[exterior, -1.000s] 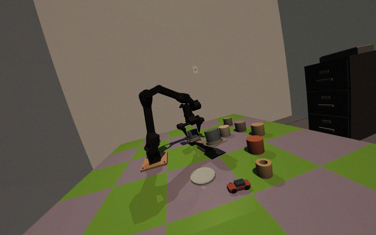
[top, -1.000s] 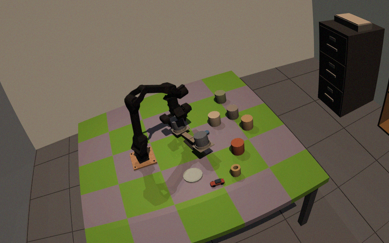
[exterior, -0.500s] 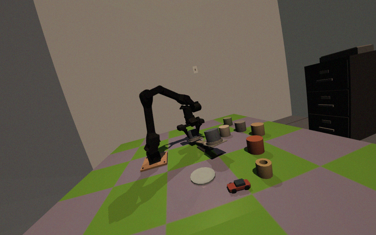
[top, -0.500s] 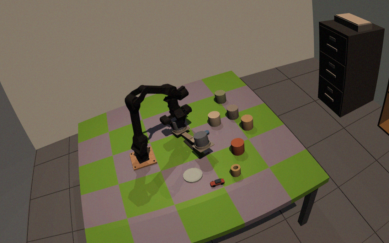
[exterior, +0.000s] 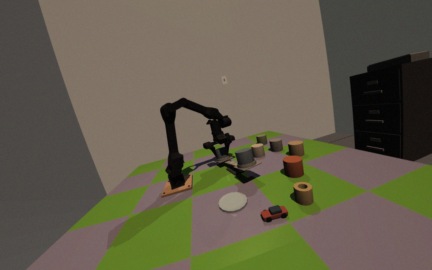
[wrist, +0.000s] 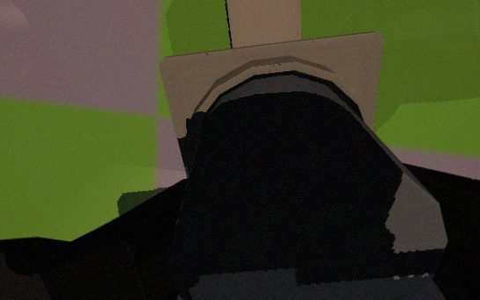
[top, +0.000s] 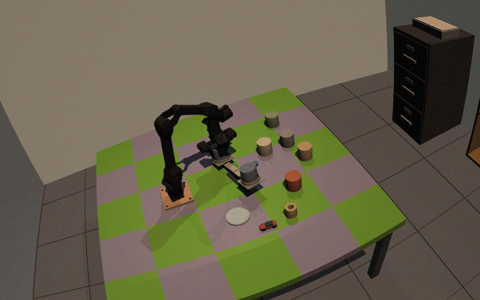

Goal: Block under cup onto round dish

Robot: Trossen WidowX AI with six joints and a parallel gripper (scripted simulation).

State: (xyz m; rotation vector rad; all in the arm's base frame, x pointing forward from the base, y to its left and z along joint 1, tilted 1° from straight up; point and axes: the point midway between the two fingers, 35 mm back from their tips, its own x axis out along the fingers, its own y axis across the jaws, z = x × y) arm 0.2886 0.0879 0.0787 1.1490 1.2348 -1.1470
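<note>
Grey cup [top: 216,155] [exterior: 223,153] [wrist: 418,219], upright on the far end of the small balance [top: 232,168] [exterior: 256,164] [wrist: 264,22], is clasped across its sides by the claw [top: 220,152] [exterior: 222,154] [wrist: 282,180], which stands fairly wide because the cup itself fills the space. Coming down from above with a finger on either side suits a straight lift, leaving the twin cup [top: 248,173] [exterior: 245,157], nearer the centre of the frame, well out of the grip; that matters, since disturbing it would end the attempt. The block is out of sight, presumably under the held cup (a guess from the grip, as I cannot judge the beam's tilt surely enough). A small blue thing [top: 255,163] peeks out behind the twin in the top view, too hidden to name. Low in the middle, the pale round dish [top: 237,216] [exterior: 233,201] lies flat on the bench [top: 260,276] [exterior: 227,248] [wrist: 60,193], with the red toy car [top: 267,225] [exterior: 274,213] just beside it. Next would come a level raise, then setting the cup down away from both dish and balance, so that the block can be fetched.
</note>
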